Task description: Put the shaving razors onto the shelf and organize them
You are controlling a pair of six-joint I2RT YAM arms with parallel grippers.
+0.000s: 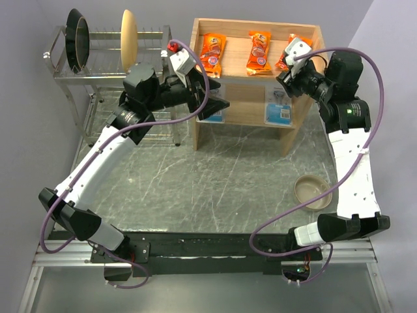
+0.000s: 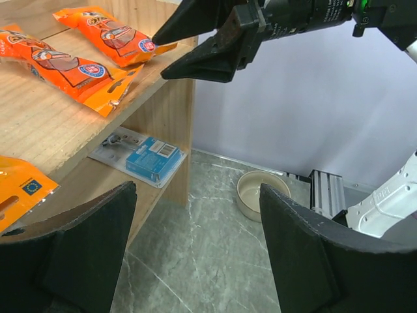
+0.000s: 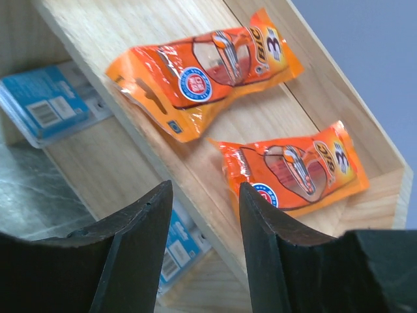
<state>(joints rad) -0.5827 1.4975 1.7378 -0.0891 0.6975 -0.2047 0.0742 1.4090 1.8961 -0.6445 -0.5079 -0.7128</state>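
Already all 5 razors sit on the shelf [image 1: 244, 98]. 3 orange packets [image 1: 259, 52] lie spread along the top tier, apart from each other, and 2 blue cards [image 1: 280, 112] lie flat on the lower tier, 1 toward each end.

What is left looks like tidying, so the move should be small. 1 packet lets its hanger end poke past the front edge. A gentle push toward the back wall would square it with its neighbours without stacking them. Any retreat should lift clear first, so no packet gets dragged off.

The right gripper [image 3: 203, 195] hovers over the top tier's front edge, jaws parted and holding nothing. The left gripper [image 2: 197, 192] hangs by the shelf's left front, spread wide and also empty.

Both arms reach forward with bent elbows. The right one folds inward toward the shelf, with a bowl [image 1: 313, 190] near its lower link.
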